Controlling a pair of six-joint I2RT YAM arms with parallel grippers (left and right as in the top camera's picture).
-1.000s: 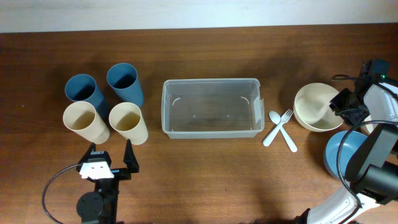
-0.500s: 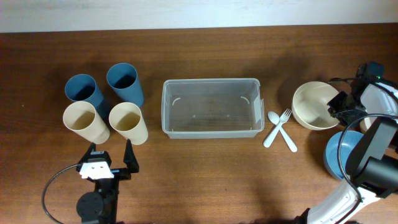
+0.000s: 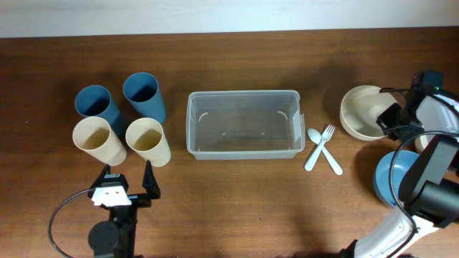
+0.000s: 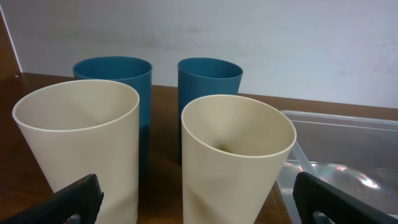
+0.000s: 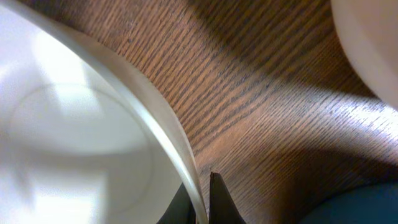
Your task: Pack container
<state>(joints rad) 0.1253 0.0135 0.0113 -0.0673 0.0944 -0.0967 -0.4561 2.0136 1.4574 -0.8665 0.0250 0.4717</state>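
The clear plastic container (image 3: 244, 123) stands empty at the table's middle; its corner shows in the left wrist view (image 4: 348, 162). My right gripper (image 3: 396, 123) is shut on the rim of the cream bowl (image 3: 362, 115), which is tilted up at the right; the wrist view shows both fingers (image 5: 200, 202) pinching that rim (image 5: 87, 137). My left gripper (image 3: 129, 183) is open and empty just in front of two cream cups (image 3: 147, 140) (image 3: 97, 141), with two blue cups (image 3: 143, 94) (image 3: 97, 104) behind them.
A white spoon and fork (image 3: 323, 149) lie crossed right of the container. A blue bowl (image 3: 393, 175) sits at the right edge under my right arm. The table's front edge is behind my left gripper.
The cream bowl has been lifted and tilted by its right rim and has shifted a little to the right and back. The left arm has not moved.
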